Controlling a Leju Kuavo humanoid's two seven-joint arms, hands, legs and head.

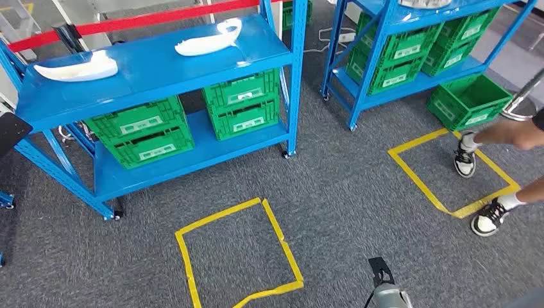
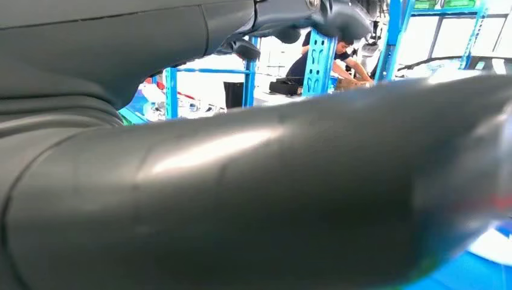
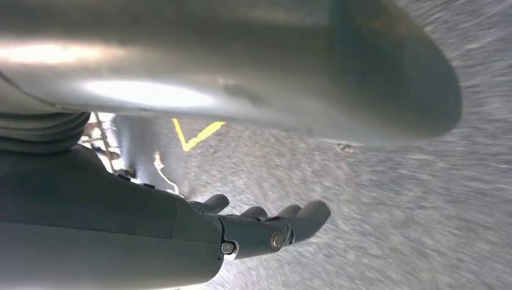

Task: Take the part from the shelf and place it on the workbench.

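Ahead, two white parts are lying on the top deck of the blue shelf (image 1: 154,70): one part (image 1: 77,67) toward its left end, the other part (image 1: 208,38) further right near its back edge. Green crates (image 1: 244,106) are sitting on its lower deck. My left hand (image 2: 253,199) is crowding its wrist camera, and I cannot tell how its fingers are lying. My right hand (image 3: 265,226) is hanging over grey carpet (image 3: 422,199), fingers loosely apart, holding nothing. Right of the shelf, a person's shoes (image 1: 478,186) are standing by a yellow tape square (image 1: 452,170).
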